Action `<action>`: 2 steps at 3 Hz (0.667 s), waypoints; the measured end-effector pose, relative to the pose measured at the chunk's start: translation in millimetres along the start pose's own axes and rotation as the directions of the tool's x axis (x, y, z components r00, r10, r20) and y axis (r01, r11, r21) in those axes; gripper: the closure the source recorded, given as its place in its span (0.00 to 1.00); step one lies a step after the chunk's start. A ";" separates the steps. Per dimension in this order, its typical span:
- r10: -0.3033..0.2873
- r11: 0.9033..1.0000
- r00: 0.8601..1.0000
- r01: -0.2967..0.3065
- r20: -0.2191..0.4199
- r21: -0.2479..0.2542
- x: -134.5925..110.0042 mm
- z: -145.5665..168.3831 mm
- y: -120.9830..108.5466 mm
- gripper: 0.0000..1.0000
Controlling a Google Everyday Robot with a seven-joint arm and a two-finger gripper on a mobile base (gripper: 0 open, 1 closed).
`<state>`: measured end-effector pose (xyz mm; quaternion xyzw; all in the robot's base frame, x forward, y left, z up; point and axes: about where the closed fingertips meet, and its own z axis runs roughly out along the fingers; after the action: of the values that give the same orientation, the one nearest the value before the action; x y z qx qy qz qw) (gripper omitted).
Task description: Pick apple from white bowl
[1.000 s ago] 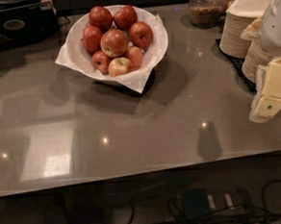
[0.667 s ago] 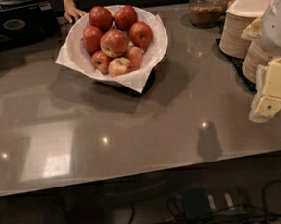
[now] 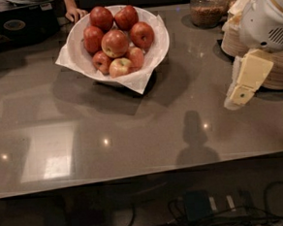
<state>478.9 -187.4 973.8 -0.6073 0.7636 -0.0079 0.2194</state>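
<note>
The white bowl [image 3: 159, 48] stands at the back middle of the grey table, lined with white paper whose corners stick out over the rim. Several red apples [image 3: 115, 43] are piled in it. My gripper [image 3: 241, 93] hangs at the right side of the view, above the table and well to the right of the bowl, pointing down. It holds nothing that I can see and touches no apple.
A stack of cream disposable bowls [image 3: 279, 73] sits behind the gripper at the right edge. A glass jar [image 3: 207, 6] stands at the back right. A dark laptop [image 3: 14, 26] and a person's hand [image 3: 75, 13] are at the back left. Cables lie on the floor below the table's front edge.
The view has not shifted, so the bowl sits in the same place in frame. A person's hand has appeared beside the bowl at the back left. My gripper has moved a little to the left.
</note>
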 end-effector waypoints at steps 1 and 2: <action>0.031 0.999 0.998 -0.033 0.054 0.033 -19.2 20.4 -28.5 0.00; 0.070 0.995 0.992 -0.078 0.106 0.065 -42.2 40.0 -59.7 0.00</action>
<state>554.9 -153.6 968.0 -0.5702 0.7724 0.0055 0.2796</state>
